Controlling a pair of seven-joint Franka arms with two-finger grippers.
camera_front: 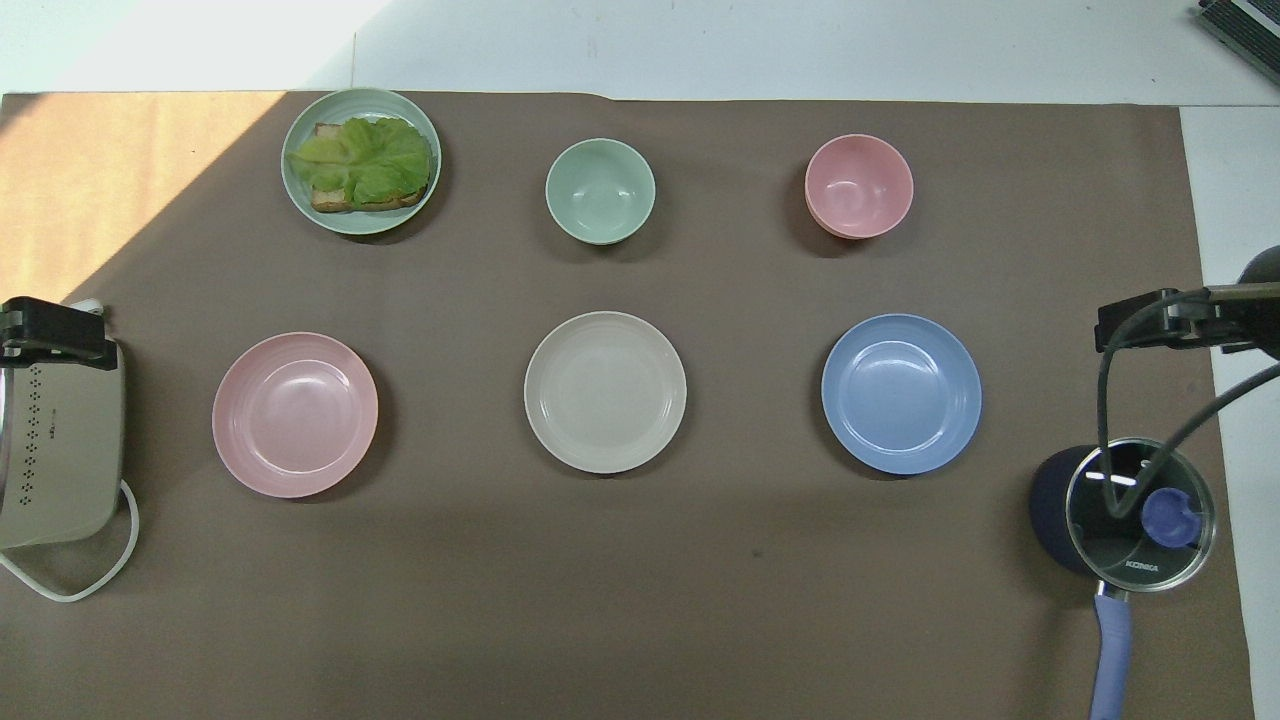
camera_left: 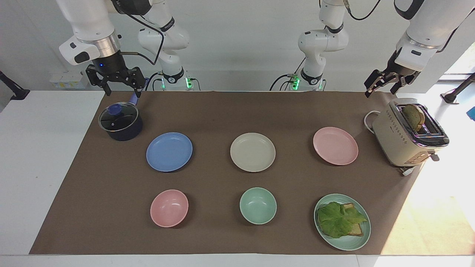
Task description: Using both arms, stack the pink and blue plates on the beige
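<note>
Pink plate: pale, glossy, shallow; beside toaster.
Blue plate: glossy; beside pot.
Beige plate: between both.
Left gripper: fingers apart, over toaster.
Right gripper: fingers apart, over pot.

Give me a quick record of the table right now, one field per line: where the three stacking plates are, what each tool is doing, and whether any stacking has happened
beige plate: middle of the mat, bare
blue plate: beside it, toward the right arm's end
pink plate: beside it, toward the left arm's end
right tool: open, raised over the lidded saucepan
left tool: open, raised by the toaster
stacking: none yet
</note>
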